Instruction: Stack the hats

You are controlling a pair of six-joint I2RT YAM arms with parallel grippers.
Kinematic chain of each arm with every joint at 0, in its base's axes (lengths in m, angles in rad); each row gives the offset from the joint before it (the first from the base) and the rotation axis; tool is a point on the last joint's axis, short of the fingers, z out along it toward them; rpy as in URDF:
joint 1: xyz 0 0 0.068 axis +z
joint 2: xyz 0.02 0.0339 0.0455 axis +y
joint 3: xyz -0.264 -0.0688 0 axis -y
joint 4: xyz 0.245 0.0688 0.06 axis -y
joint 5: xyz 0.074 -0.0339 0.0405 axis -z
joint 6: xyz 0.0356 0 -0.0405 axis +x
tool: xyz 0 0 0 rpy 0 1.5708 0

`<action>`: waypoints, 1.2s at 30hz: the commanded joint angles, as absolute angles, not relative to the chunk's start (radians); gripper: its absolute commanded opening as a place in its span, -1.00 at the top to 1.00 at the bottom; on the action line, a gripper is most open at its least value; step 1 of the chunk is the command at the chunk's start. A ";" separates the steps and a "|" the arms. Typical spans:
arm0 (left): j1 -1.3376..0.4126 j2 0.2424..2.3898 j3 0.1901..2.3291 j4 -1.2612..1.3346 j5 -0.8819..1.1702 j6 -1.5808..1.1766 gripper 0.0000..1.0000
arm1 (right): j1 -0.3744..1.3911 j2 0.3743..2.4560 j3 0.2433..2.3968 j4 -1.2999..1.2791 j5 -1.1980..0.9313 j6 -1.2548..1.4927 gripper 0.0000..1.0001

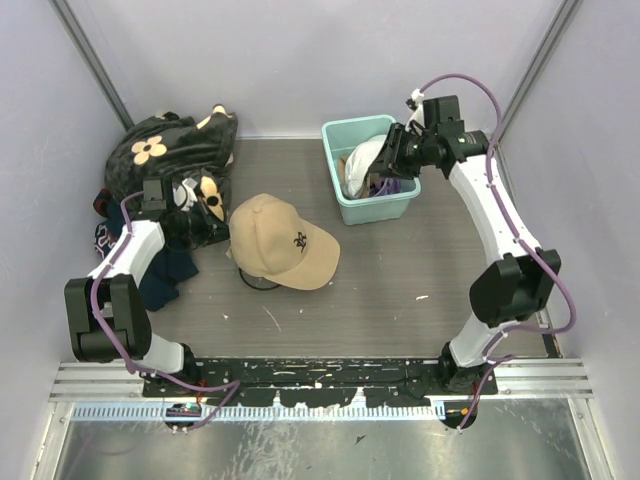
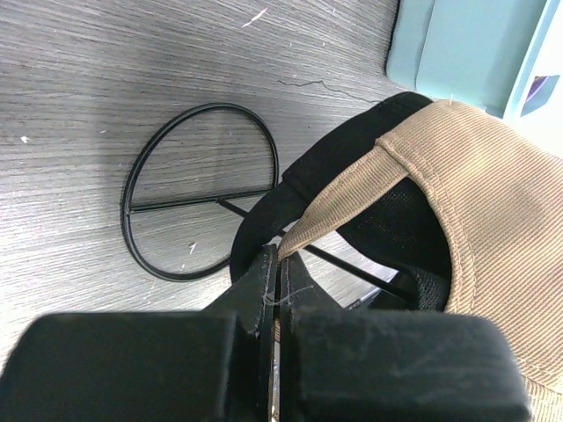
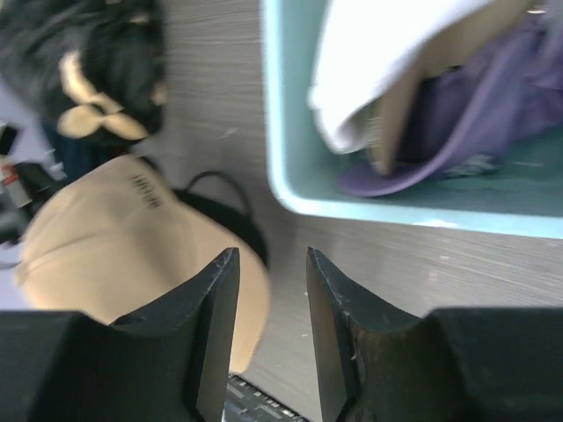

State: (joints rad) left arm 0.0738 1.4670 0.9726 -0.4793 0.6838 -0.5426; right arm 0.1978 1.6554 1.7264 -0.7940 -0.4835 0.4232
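The tan cap (image 1: 275,240) sits in the middle of the table on top of a black wire stand, whose ring shows under it. My left gripper (image 1: 224,225) is shut on the tan cap's back edge (image 2: 352,202), with the fabric pinched between the fingertips (image 2: 264,272). The white cap (image 1: 362,158) and the purple cap (image 3: 475,114) lie together in the teal bin (image 1: 340,135). The white cap (image 3: 387,61) lies over the purple one. My right gripper (image 1: 388,165) is moving over the bin, open and empty (image 3: 271,264).
The black fabric with tan flowers (image 1: 170,145) and dark navy clothing (image 1: 160,280) are piled at the back left beside my left arm. The stand's black wire ring (image 2: 202,189) lies flat on the table under the tan cap. Grey walls close in three sides.
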 commanded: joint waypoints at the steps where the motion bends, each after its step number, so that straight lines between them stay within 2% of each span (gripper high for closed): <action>1: 0.075 1.454 0.997 -0.507 0.674 -0.522 0.97 | 0.243 1.764 1.831 -0.991 -0.139 0.325 0.19; 5: 0.074 1.450 0.995 -0.515 0.669 -0.519 0.97 | 0.290 1.798 1.834 -0.994 -0.074 0.308 0.31; 21: 0.074 1.447 0.986 -0.525 0.662 -0.509 0.98 | 0.376 1.848 1.824 -0.887 0.126 0.319 0.24; 32: 0.075 1.461 0.996 -0.526 0.660 -0.505 0.98 | 0.414 1.912 1.822 -0.784 0.167 0.335 0.21; 36: 0.075 1.464 1.002 -0.531 0.658 -0.501 0.98 | 0.436 1.933 1.808 -0.734 0.281 0.328 0.20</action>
